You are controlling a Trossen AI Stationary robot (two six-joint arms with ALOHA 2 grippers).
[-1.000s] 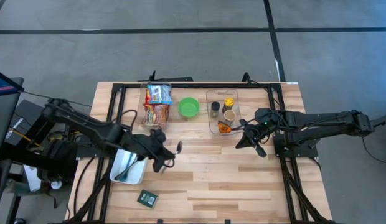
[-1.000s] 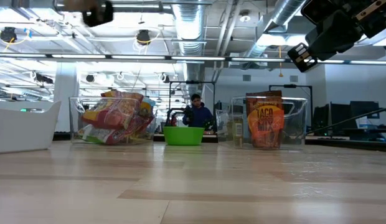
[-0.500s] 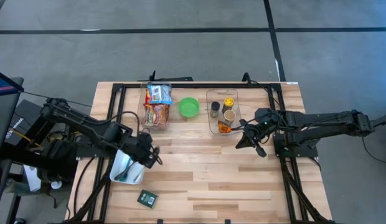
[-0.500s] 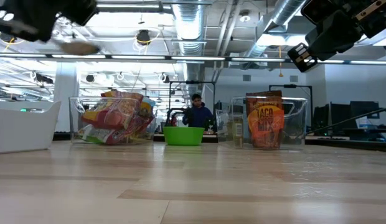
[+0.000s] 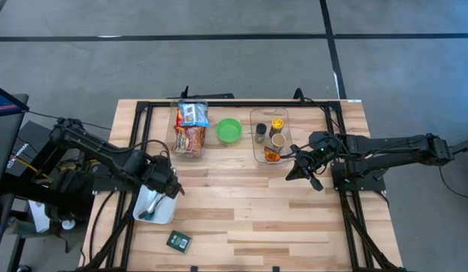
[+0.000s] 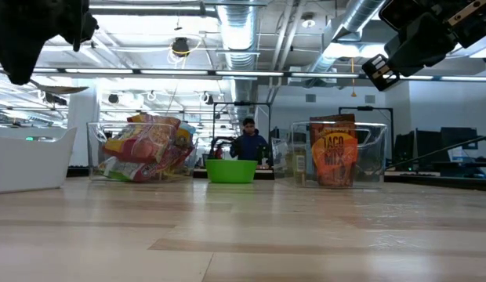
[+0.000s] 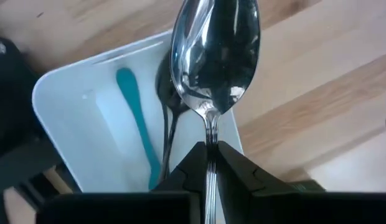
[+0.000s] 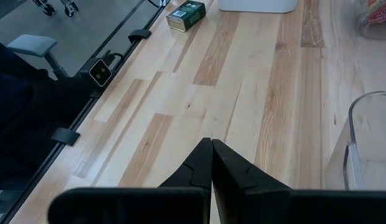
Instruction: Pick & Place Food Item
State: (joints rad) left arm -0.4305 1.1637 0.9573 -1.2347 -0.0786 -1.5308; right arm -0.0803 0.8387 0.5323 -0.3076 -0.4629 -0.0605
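Observation:
My left gripper (image 5: pixel 167 183) is shut on a silver spoon (image 7: pixel 215 56) and hangs over the right rim of the white tray (image 5: pixel 155 205), which holds a teal utensil (image 7: pixel 134 118) and a dark spoon (image 7: pixel 168 121). In the low view the left gripper (image 6: pixel 27 47) shows at the top left with the silver spoon (image 6: pixel 59 86) below it. My right gripper (image 5: pixel 293 173) is shut on nothing, in the air near the clear bin (image 5: pixel 270 136) of jars and a taco mix packet. Snack bags (image 5: pixel 191 128) fill a second clear bin. My left gripper pinches the spoon's thin handle (image 7: pixel 211 138), just behind the bowl, between its two fingers. The handle lies along the fingers and the bowl sticks out past the fingertips. The fingers point down from above. The spoon is lifted clear, over the tray's rim.
A green bowl (image 5: pixel 229 130) stands between the two clear bins at the far side. A small dark green box (image 5: pixel 178 241) lies near the front edge. Bare wood stretches across the table's middle and right front (image 5: pixel 279 219). A person (image 6: pixel 248 142) shows in the room behind.
My left gripper has carried the silver spoon toward the table's left edge and a little down, from over bare wood to over the white tray's rim. It has tipped to point down and has rolled with the spoon. My right gripper has kept still.

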